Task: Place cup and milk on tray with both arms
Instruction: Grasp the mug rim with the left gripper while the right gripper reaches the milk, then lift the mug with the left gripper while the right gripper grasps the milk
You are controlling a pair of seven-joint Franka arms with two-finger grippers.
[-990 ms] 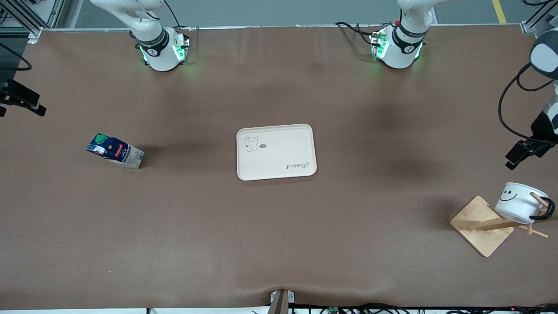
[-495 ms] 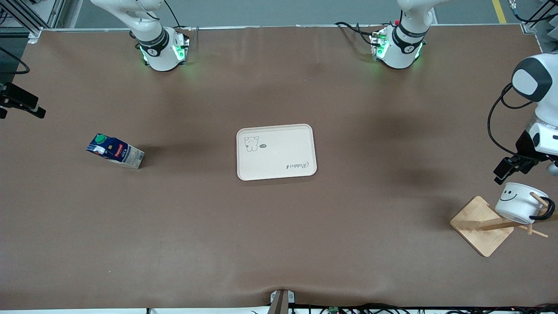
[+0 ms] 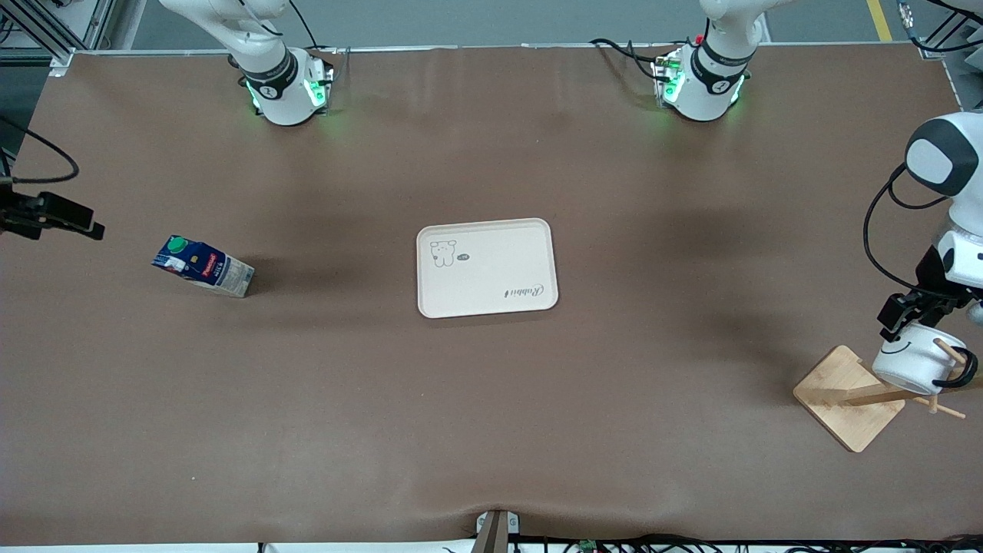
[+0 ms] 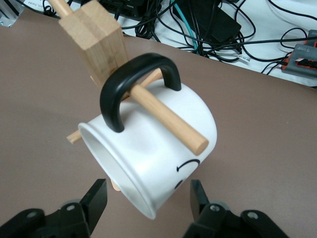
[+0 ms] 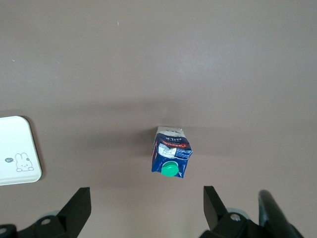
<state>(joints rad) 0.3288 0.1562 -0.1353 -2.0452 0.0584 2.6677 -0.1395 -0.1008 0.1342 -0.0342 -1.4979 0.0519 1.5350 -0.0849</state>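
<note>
The square wooden rack base [image 3: 848, 398] stands nearest the front camera, at the left arm's end of the table. The small white mug with a black smiley face and black loop handle [image 3: 918, 361] hangs tilted on the rack's wooden peg [image 4: 167, 120], which passes through the handle; this leaves the mouth facing outward and the wall free to grasp. The left gripper [image 4: 148, 201] is at the mug's rim, jaws spread on either side of the wall, with no pinch evident. Judged step: closing on the mug, then sliding it along the peg to clear it.

The cream rounded-rectangle tray with a raised rim [image 3: 485, 227] lies flat at the table's centre, within both arms' reach, and carries nothing. The small dark blue carton with a green round cap [image 3: 202, 266] stands on the table toward the right arm's end, well apart from the tray. The right gripper [image 5: 144, 208] hangs high above the table near the carton, fingers spread wide and holding nothing.

The surface is a brown mat [image 3: 491, 415]. Black cables [image 4: 218, 29] lie off the table edge.
</note>
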